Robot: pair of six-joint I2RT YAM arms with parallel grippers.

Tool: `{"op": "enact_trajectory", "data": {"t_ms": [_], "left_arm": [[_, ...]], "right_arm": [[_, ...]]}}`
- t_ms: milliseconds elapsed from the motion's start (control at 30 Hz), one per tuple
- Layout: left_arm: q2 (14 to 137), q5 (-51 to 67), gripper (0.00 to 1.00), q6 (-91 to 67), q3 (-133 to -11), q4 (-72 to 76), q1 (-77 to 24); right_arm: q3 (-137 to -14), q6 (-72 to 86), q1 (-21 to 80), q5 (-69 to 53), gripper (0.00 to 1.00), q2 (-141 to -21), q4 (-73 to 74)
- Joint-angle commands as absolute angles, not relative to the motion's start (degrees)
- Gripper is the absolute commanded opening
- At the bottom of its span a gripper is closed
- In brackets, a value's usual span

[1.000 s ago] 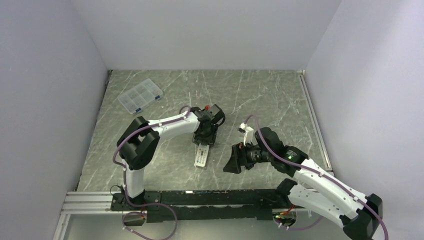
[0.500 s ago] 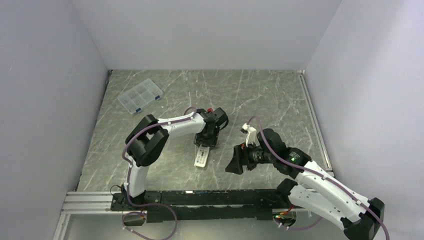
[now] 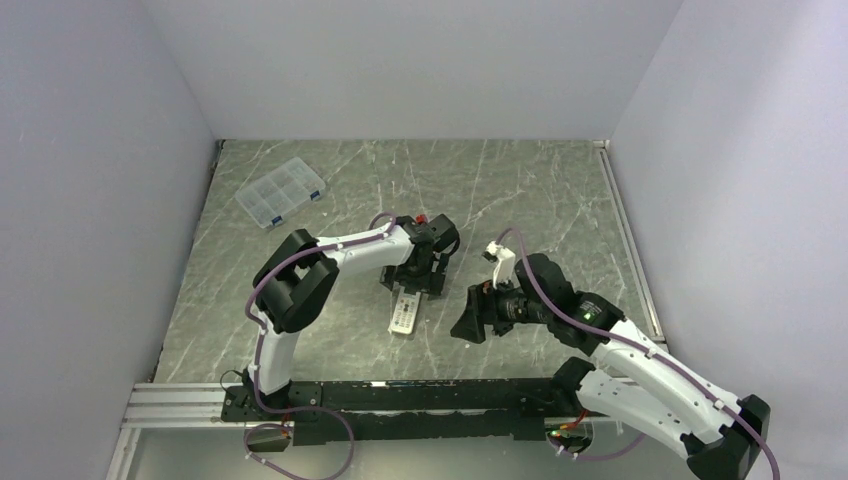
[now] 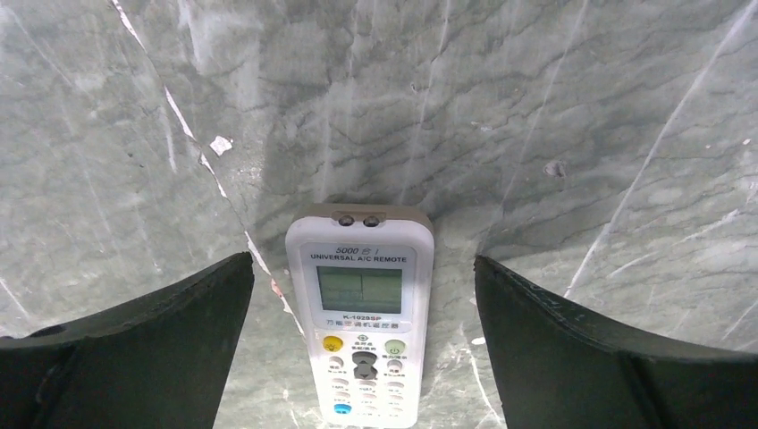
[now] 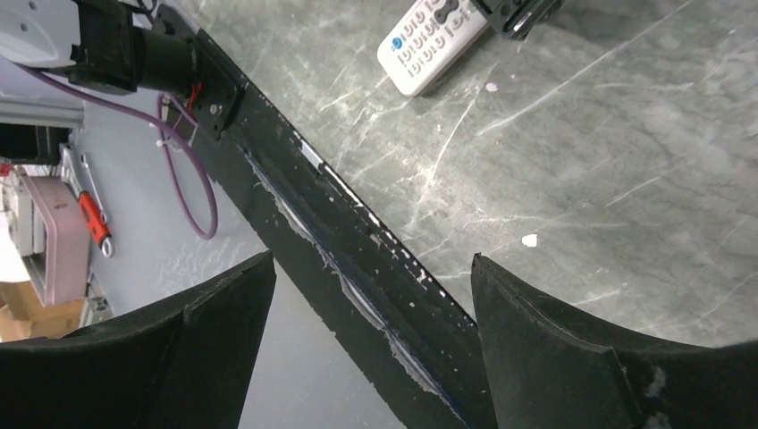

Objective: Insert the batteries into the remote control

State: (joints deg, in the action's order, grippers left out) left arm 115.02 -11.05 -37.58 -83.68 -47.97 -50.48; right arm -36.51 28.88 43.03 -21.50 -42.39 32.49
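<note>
Left gripper (image 4: 364, 261) has just let go: fingers now spread wide, both clear of the remote control (image 4: 362, 357). It lies screen-up mid-tabletop (image 3: 520, 190), toward the near edge, bay presumably underneath. Right gripper (image 5: 371, 262) spread, empty. Batteries unseen; loading apparently not begun.

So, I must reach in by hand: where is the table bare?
Bare: the grey marble table's far right, behind the right arm, and the left strip nearer than the clear compartmented plastic box. Crowded: centre, where the slim white remote lies between the left gripper's open jaws, right gripper alongside.
</note>
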Motion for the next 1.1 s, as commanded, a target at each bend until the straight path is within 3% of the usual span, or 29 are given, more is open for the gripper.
{"op": "enact_trajectory", "data": {"t_ms": [0,400,733,867,1067], "left_arm": [[112.06,-13.62,1.00,-38.21,-86.45,-50.01,-51.11],[101.45,-12.19,0.99,-35.41,-85.73,-49.19,-51.15],[89.60,-15.65,1.00,-34.05,-81.10,-47.51,-51.18],[83.70,-18.66,0.99,-33.96,-78.56,-47.81,-51.23],[74.77,-20.92,0.99,-33.02,-73.99,-46.67,-51.21]], "right_arm": [[-40.59,27.82,42.80,-17.15,0.83,-42.36,32.85],[-45.22,28.21,42.80,-4.21,0.85,-43.36,37.22],[-48.48,29.58,42.80,10.58,0.90,-45.27,40.22],[-48.95,29.60,42.77,14.90,0.99,-46.36,40.52],[-48.89,30.63,42.80,19.59,1.00,-47.39,40.46]]}}
